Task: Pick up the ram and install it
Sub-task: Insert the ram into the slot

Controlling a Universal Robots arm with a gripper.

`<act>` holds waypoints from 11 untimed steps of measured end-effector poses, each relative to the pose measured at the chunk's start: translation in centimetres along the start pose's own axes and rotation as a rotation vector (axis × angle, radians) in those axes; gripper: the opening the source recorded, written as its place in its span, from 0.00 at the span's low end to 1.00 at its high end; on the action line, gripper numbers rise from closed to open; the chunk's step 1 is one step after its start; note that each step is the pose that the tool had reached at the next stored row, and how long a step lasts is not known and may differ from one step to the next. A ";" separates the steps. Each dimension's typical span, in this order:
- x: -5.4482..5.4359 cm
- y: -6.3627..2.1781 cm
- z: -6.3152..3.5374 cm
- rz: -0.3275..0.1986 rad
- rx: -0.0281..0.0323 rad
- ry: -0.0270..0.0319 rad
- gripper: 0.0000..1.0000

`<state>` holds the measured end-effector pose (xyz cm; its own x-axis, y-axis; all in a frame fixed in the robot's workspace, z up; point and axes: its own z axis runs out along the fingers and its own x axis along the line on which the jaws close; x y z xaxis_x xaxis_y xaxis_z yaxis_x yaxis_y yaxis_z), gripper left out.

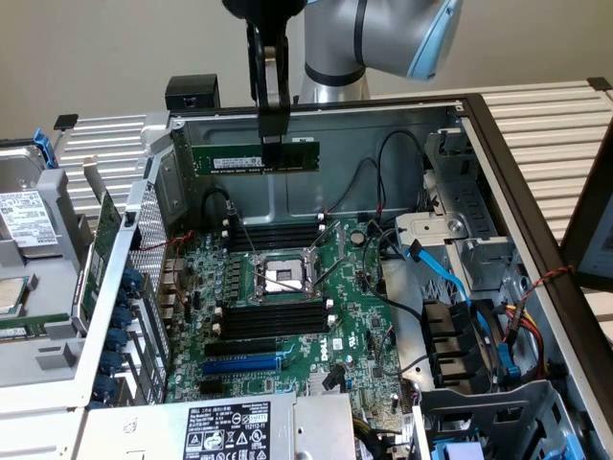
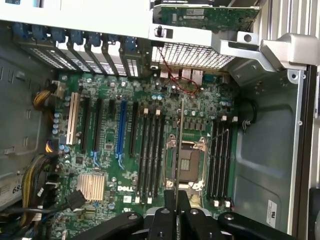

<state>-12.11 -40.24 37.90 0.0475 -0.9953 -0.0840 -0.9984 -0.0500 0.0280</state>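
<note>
My gripper [image 1: 272,153] is closed down narrow on the ram [image 1: 230,159], pinching it near the middle of its top edge. The stick is off the board and level, long side running across the exterior view, its pale label strip facing the cam. It sits up in the air in front of the back wall of the open PC case [image 1: 316,196], above the motherboard [image 1: 316,345] and touching nothing else.

From the wrist cam the ram [image 2: 179,145] shows edge-on as a thin line running out from between the gripper [image 2: 177,198] fingers. It lines up over the near edge of the CPU socket [image 2: 192,160], between the two banks of black slots. One bank [image 2: 149,155] is toward the long blue slot [image 2: 121,127]; the other bank [image 2: 221,157] is on the far side of the socket. The stick is parallel to the slots, over neither bank.

In the exterior view the slots I can see look vacant, white clips at the ends. A blue cable [image 1: 442,273] loops at that view's right of the board. The case lies on a slatted surface [image 1: 556,115].
</note>
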 end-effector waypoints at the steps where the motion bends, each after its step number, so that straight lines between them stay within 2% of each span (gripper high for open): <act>1: 0.0 -0.01 0.18 0.000 0.0000 -0.0001 0.13; 7: 0.1 -0.06 1.22 0.000 0.0010 0.0015 0.13; 9: 0.1 -0.06 1.42 0.000 0.0016 0.0073 0.13; 11: 0.1 -0.06 1.55 0.000 0.0030 0.0184 0.13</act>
<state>-12.09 -40.24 36.35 0.0476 -0.9967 -0.0657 -0.9985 -0.0493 0.0251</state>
